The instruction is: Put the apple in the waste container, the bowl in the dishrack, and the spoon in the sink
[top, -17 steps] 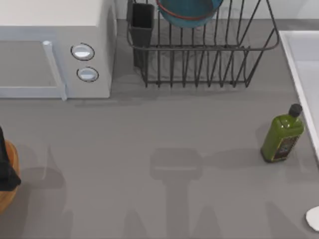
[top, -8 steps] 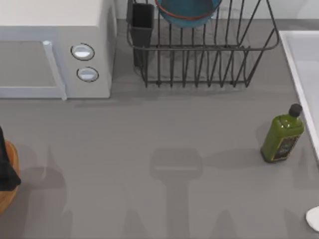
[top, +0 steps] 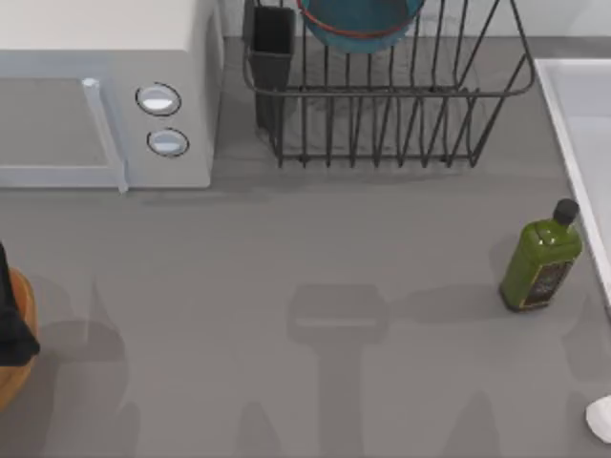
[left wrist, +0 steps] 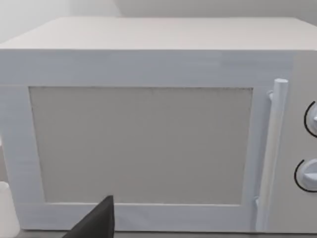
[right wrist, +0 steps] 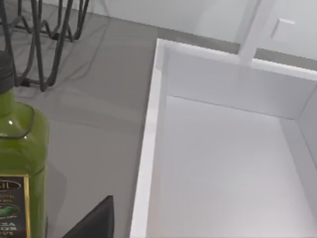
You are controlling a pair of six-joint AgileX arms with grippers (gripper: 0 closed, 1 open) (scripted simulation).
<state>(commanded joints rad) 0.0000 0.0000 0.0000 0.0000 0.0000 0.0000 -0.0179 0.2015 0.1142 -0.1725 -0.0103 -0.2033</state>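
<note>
The blue bowl [top: 361, 24] rests inside the black wire dishrack [top: 382, 114] at the back, next to its cutlery cup [top: 273, 48]. The orange-brown waste container [top: 11, 380] peeks in at the left edge, and a black part of my left arm [top: 10, 329] overlaps it. My left gripper [left wrist: 96, 223] faces the microwave. The spoon's white tip [top: 600, 420] shows at the lower right edge. The sink's white rim [top: 563, 124] runs along the right side. My right gripper [right wrist: 96, 223] hovers near the sink rim [right wrist: 148, 139]. The apple is out of view.
A white microwave [top: 95, 86] fills the back left and looms close in the left wrist view [left wrist: 148, 124]. A green oil bottle [top: 539, 258] stands just left of the sink and also close to the right wrist camera [right wrist: 17, 163]. Grey tabletop spreads across the middle.
The spoon's white tip has slipped slightly toward the lower right edge. The shadows on the table have shifted a little. Bowl, rack and bottle have not moved.
</note>
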